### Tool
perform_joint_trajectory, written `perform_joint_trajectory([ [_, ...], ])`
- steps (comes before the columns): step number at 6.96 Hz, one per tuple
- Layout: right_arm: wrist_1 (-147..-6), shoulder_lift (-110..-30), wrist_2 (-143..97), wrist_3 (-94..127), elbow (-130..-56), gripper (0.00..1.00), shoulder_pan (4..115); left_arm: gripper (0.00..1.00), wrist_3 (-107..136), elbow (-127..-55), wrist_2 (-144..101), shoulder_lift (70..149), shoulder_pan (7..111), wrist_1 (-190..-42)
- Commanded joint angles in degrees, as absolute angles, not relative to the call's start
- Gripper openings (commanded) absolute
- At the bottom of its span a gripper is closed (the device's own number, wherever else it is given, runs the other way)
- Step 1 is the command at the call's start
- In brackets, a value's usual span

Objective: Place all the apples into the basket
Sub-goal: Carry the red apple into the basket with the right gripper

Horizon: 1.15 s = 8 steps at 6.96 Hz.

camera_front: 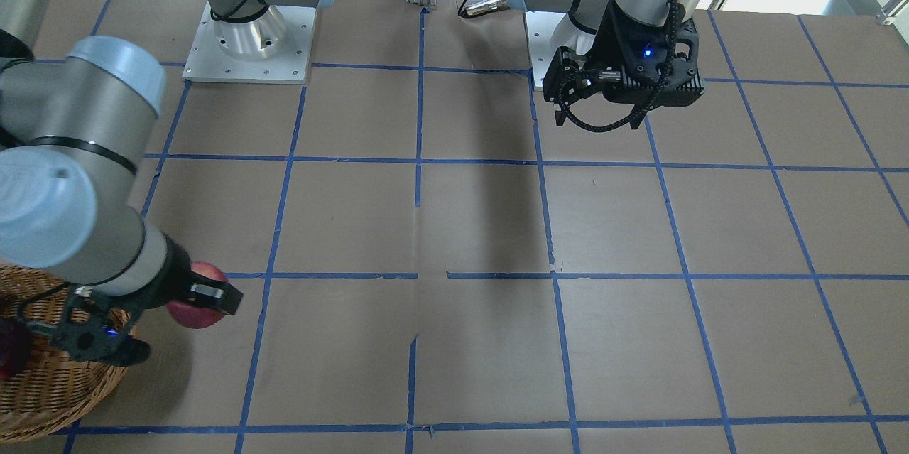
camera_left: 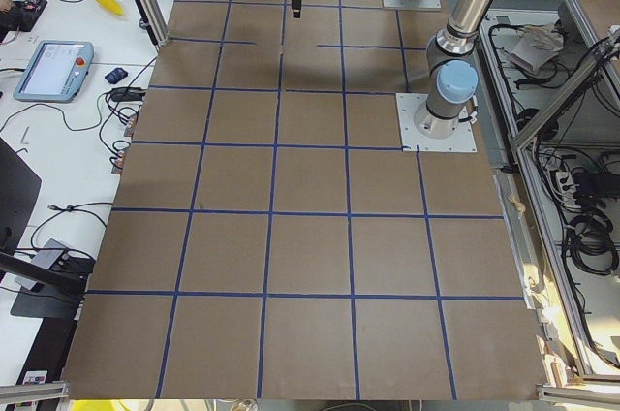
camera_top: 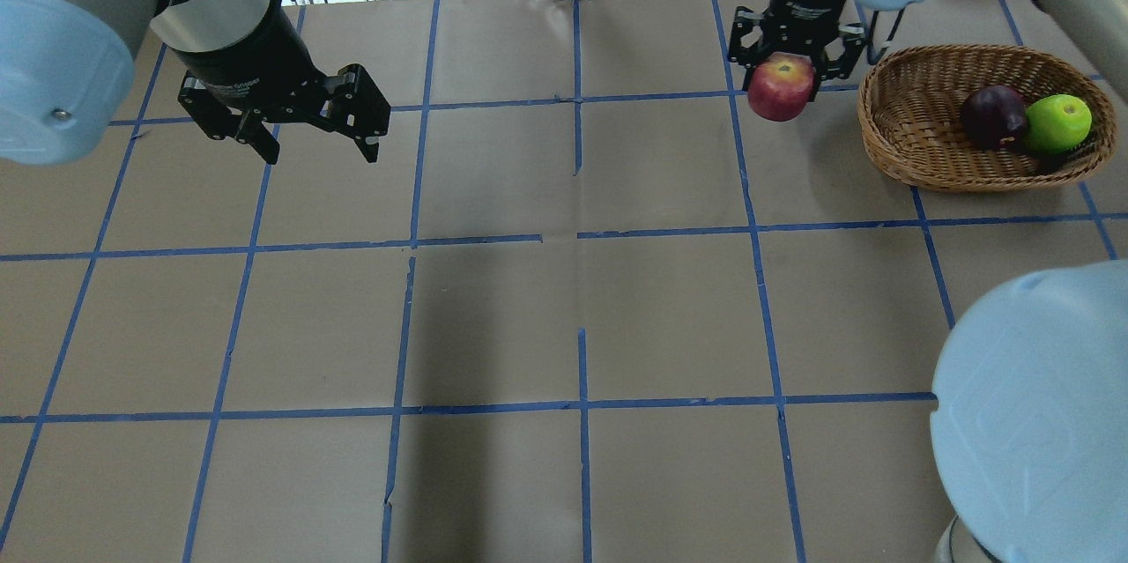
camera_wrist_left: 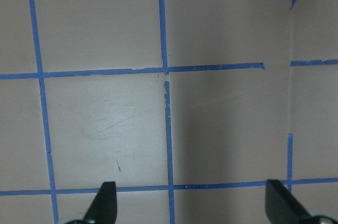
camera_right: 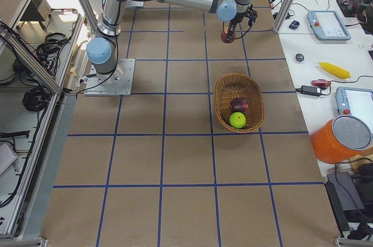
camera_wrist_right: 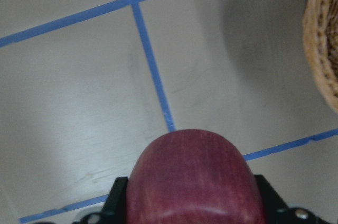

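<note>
Right gripper (camera_top: pixel 790 70) is clamped on the lighter red apple (camera_top: pixel 780 89), one finger on each side, apple hanging below the fingertips and clear of the table (camera_top: pixel 564 307). In the overhead view that apple sits outside the basket (camera_top: pixel 890 144), at 9 o'clock from it and just beside the braided rim; I can't tell from that view whether it touches the rim. The basket is at roughly 2 o'clock from table centre in the overhead view, upright on the brown paper. Two apples lie in it: the maroon apple (camera_top: pixel 991 115) near the middle and the green apple (camera_top: pixel 1057 122) at 3 o'clock from the maroon one, the two touching, the green one against the basket's wall. In the right wrist view the held apple fills the 6 o'clock part and the basket rim shows at 3 o'clock. Left gripper (camera_top: pixel 319 153) is at about 10 o'clock from table centre in the overhead view, fingers spread wide, hovering off the table. In the left wrist view its fingertips show at 7 and 5 o'clock, with paper and the blue tape grid (camera_top: pixel 582 404) between them.
</note>
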State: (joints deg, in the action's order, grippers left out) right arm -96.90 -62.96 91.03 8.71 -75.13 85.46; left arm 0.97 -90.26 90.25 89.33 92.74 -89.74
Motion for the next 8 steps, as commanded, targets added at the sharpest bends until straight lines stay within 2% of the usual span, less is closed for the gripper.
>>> perform_joint_trajectory([
  [1, -98.07, -62.24, 92.38, -13.36, -76.02, 0.0, 74.14, 1.0, 0.97, -90.35, 90.35, 89.3, 92.81, -89.74],
  [5, -106.08, -53.54, 92.63, -19.41, -75.76, 0.0, 70.84, 1.0, 0.79, -90.35, 90.44, 89.21, 92.81, -89.74],
  [7, -109.57, -52.39, 92.99, -20.74, -76.2, 0.0, 70.75, 1.0, 0.79, -90.35, 90.44, 89.3, 92.81, -89.74],
  [8, -109.95, -50.82, 93.34, -20.92, -76.29, 0.24, 70.4, 1.0, 0.79, -90.35, 90.44, 89.21, 92.81, -89.74],
])
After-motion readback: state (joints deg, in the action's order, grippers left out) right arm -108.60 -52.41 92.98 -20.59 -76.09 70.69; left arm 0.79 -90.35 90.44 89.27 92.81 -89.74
